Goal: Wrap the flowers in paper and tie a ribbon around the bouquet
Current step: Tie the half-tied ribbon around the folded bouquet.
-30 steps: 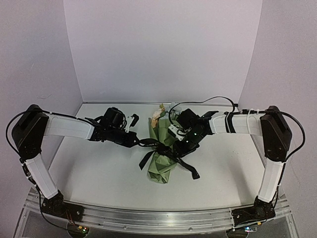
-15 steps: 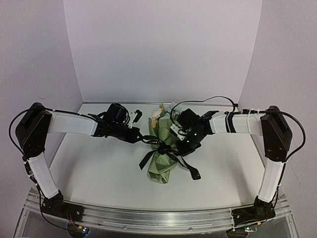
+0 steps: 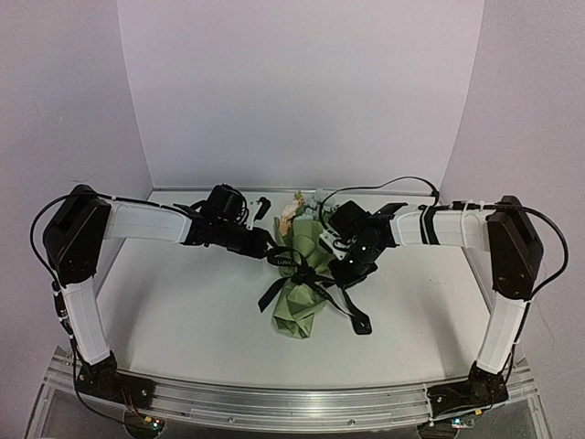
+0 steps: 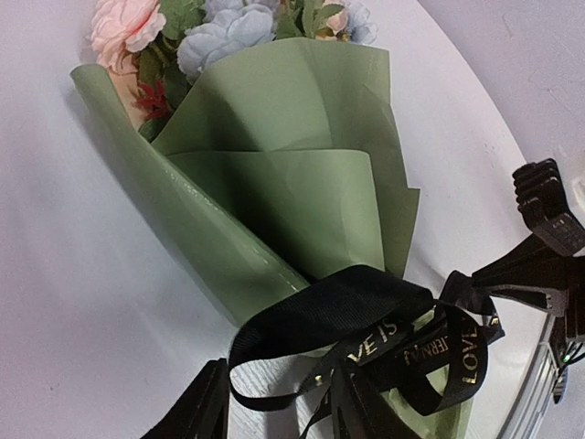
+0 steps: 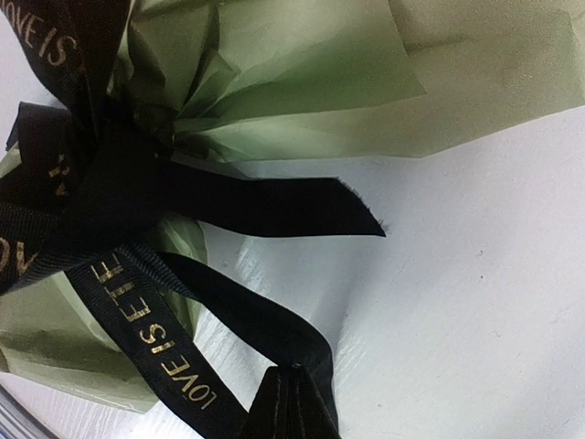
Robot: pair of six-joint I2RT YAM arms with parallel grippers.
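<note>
At the middle of the table, the bouquet lies with its blooms toward the back wall. Green paper is wrapped around the flowers, and the black ribbon is knotted around the narrow part. The left gripper sits just beside the knot with its fingers apart and a ribbon strand between them, while the right gripper, on the other side, is pinched together on a ribbon tail.

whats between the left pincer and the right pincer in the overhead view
The bouquet's narrow waist, cinched by the knotted ribbon, lies between the left pincer and the right pincer. The top external view shows it.
</note>
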